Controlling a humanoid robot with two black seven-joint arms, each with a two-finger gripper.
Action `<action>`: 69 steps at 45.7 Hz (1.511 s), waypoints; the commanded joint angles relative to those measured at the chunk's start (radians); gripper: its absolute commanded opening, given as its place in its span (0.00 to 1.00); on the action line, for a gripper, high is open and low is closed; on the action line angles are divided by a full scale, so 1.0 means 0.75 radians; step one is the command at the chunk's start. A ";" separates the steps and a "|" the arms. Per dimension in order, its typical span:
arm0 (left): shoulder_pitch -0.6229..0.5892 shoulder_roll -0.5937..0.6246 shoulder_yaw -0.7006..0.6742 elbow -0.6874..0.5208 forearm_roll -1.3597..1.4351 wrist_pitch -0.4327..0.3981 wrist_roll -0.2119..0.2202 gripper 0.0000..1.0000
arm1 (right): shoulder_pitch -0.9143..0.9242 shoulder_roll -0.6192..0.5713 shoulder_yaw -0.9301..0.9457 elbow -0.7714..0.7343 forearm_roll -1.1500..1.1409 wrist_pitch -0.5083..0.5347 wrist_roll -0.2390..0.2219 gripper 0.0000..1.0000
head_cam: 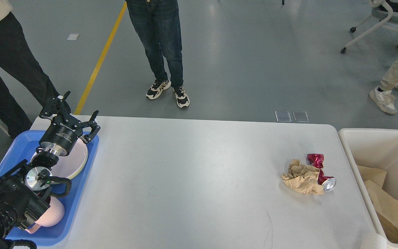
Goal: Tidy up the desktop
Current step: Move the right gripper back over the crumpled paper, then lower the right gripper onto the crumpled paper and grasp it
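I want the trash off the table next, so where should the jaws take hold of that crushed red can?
Grip the crushed red can across its narrow dented middle, coming from above. It lies on its side on the desktop, silver end toward the robot. The crumpled brown paper rests against its left side, so the right side, facing the cream bin, looks freer.

A lab or test hall: grey floor (254,69) with yellow line (100,58) (onlookers standing), wheeled chair (382,20).

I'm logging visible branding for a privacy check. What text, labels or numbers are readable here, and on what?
Left gripper: white lettering on its black wrist body, too small to read.
Crushed red can: no legible print.
Crumpled brown paper, blue tray, cream bin, desktop: no text.
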 commanded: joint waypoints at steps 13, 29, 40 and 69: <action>0.000 0.000 0.000 0.005 0.000 0.000 0.000 1.00 | 1.256 0.275 0.000 0.573 0.091 0.889 0.007 1.00; 0.000 0.000 0.000 0.000 0.000 0.000 0.000 1.00 | 0.964 0.402 -0.104 0.506 0.205 0.763 -0.026 1.00; 0.000 0.000 0.000 0.000 0.000 0.000 0.000 1.00 | 0.291 0.389 -0.115 0.291 0.165 0.201 -0.077 1.00; 0.000 0.000 0.000 0.000 0.000 -0.002 0.000 1.00 | -0.562 0.690 0.243 -0.110 0.194 -0.117 -0.079 1.00</action>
